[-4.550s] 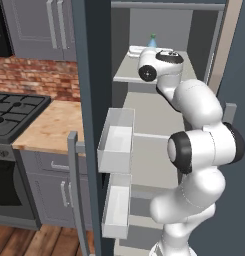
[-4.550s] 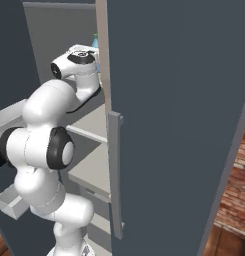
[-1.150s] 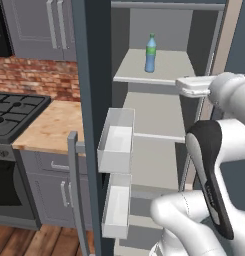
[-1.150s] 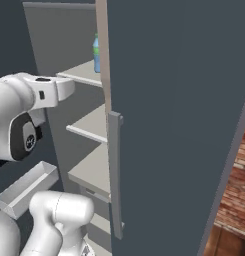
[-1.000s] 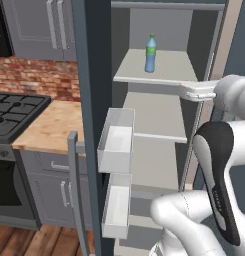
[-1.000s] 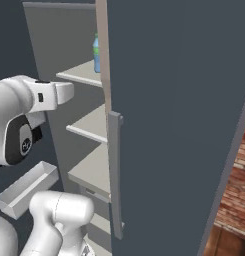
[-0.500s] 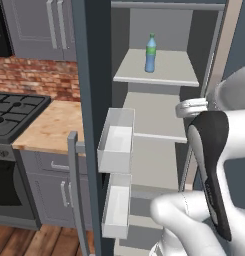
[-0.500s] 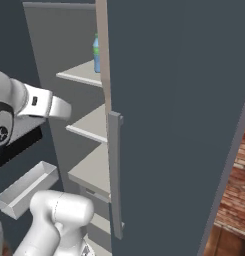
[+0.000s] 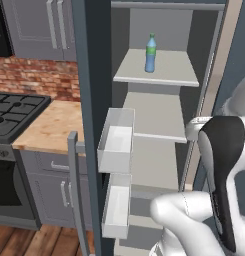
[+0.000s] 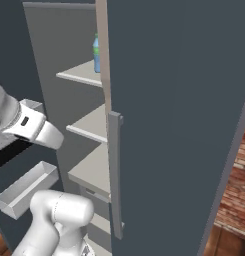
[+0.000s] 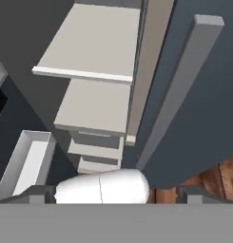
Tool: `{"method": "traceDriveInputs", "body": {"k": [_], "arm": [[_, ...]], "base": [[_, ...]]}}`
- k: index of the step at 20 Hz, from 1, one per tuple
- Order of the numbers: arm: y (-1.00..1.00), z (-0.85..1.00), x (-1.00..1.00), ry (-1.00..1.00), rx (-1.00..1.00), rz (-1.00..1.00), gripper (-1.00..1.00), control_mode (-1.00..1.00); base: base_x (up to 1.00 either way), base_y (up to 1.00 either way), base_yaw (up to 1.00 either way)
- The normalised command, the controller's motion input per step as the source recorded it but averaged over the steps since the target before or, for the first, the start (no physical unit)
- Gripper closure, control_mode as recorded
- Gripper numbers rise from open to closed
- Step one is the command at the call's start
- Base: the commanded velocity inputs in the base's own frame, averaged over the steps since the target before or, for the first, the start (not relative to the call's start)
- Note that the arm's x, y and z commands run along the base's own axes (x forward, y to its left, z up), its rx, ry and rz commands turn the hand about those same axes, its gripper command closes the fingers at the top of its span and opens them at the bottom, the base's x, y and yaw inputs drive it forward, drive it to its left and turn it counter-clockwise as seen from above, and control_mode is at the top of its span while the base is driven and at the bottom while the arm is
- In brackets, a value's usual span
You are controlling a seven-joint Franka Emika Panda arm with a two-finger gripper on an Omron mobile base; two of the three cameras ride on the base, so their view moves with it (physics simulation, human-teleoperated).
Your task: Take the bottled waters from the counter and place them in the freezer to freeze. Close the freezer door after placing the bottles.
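Brick backsplash point(image 9: 31, 75), wood floor point(image 9: 24, 240)

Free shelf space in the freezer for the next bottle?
Top shelf: bare right of the bottle, which stands left of centre. Second shelf: bare across its whole visible width. Tightest on the left, where the door bins sit beside the shelves.

bottle point(image 10: 96, 54) half hidden behind freezer door point(image 10: 179, 125)

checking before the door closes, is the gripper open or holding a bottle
Gripper: open, holding nothing; the blue-tinted bottle stands on the freezer's upper shelf.
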Motion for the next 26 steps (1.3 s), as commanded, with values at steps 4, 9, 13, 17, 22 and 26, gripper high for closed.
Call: {"method": "traceDriveInputs", "body": {"k": [4,9,13,17,22,26], "arm": [[0.0,-0.24,-0.55,-0.03,0.22,0.03,-1.0,-1.0],[0.02,-0.09,-0.38,0.0,0.07,0.06,-1.0,-1.0],[0.09,-0.06,-0.01,0.15,-0.1,0.03,-1.0,-1.0],[0.0,-0.12,0.02,0.19,-0.2,0.01,-1.0,-1.0],[0.0,-0.21,-0.02,0.05,-0.08,0.0,-1.0,-1.0],[0.0,0.0,0.0,0.0,0.01,0.0,-1.0,-1.0]], "base": [[0.0,0.0,0.0],[0.0,0.0,0.0],[0.0,0.0,0.0],[0.0,0.0,0.0],[0.0,0.0,0.0],[0.0,0.0,0.0]]}}
